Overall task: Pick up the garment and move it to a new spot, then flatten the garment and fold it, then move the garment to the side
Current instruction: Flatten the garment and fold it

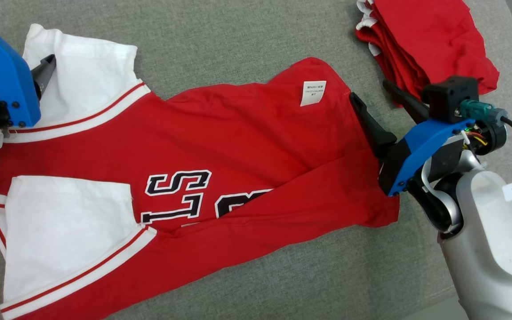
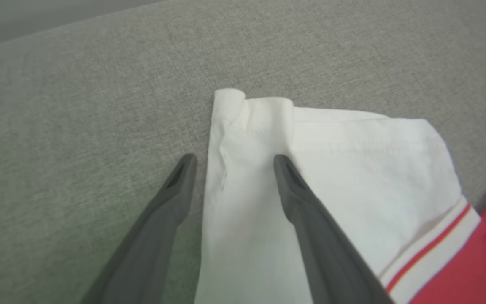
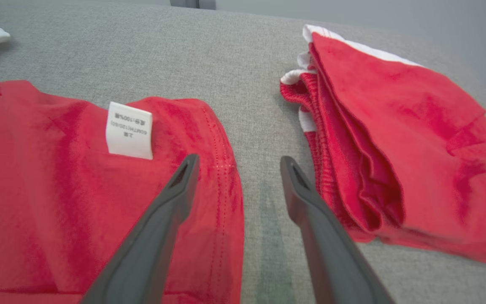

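Left gripper, wide open and empty, straddled the garment's sleeve edge; right gripper, likewise, straddled its hem toward the bench's right edge.

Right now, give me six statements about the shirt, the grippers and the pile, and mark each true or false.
1. The shirt lies laid out, creased, on the grey surface. True.
2. The left gripper is open, with one finger over a white sleeve. True.
3. The right gripper is shut on the shirt. False: it is open and holds nothing, with one finger over the shirt's edge and the other over the grey surface.
4. A white label shows on the shirt. True.
5. The folded red pile lies on top of the shirt. False: it lies apart from it, with grey surface between them.
6. The sleeves are black. False: they are white with red stripes.
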You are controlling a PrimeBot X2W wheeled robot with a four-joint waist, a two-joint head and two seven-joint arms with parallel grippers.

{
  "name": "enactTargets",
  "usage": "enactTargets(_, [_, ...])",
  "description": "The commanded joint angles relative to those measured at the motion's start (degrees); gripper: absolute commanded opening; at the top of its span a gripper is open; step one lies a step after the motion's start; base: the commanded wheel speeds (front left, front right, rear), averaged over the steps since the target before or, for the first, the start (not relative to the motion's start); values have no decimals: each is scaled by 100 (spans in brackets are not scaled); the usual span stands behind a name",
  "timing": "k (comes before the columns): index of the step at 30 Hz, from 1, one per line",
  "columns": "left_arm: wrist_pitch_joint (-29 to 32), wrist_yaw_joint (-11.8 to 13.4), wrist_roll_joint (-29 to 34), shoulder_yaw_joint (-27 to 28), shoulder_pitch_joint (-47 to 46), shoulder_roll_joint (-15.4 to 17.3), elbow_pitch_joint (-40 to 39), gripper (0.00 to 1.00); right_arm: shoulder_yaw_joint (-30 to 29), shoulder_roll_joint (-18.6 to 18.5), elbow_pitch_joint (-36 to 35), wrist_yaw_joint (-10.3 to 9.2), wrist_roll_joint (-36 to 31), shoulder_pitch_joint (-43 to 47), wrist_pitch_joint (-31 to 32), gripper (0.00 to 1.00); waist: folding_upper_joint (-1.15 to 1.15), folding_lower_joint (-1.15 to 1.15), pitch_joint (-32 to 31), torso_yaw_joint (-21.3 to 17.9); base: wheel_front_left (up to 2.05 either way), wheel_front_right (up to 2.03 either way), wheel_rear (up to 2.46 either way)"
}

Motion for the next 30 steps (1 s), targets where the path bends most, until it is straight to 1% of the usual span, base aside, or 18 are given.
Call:
enactTargets(1, [14,-44,-10,-65,78,-40,-36,100,18,-31,16,1,15,-106,-36,100,-1,0,6,-5,0,0,0])
enactTargets(5, [-84,-104,21,-127,105,-103,-83,100,64,-42,60,1,32,-126,-70,100,-1,0,20,-2,0,0,0])
enactTargets(6, [-125,-126,41,-157,111,-120,-72,82,72,-41,71,1,33,-137,-78,100,-1,0,19,0,0,0,0])
enactTargets(7, [-153,-146,70,-193,109,-123,-52,37,78,-39,82,1,32,-148,-87,100,-1,0,17,3,0,0,0])
enactTargets(9, [-235,-138,181,-265,81,-118,0,0,91,-37,111,1,28,-168,-85,100,-1,0,2,16,0,0,0])
enactTargets(14, [-579,-157,358,-321,-40,-186,125,0,100,-78,190,1,9,-220,-80,100,-1,0,-103,108,0,0,0])
enactTargets(19, [-921,-231,386,-377,-121,-340,185,0,73,-233,320,1,-6,-259,25,100,-1,0,-341,336,0,0,0])
enactTargets(22, [-1074,-288,304,-388,-110,-449,109,0,56,-386,416,1,24,-369,143,100,-1,0,-493,531,0,0,0])
enactTargets(24, [-1145,-317,308,-417,-117,-450,30,0,101,-513,525,1,27,-446,289,100,-1,0,-551,661,0,0,0])
enactTargets(25, [-1145,-317,308,-417,-117,-450,30,0,101,-513,525,1,27,-446,289,100,-1,0,-551,661,0,0,0])
enactTargets(30, [-1209,-389,232,-481,-71,-442,-313,0,259,-846,899,1,7,-761,659,100,-1,0,-558,986,0,0,0])
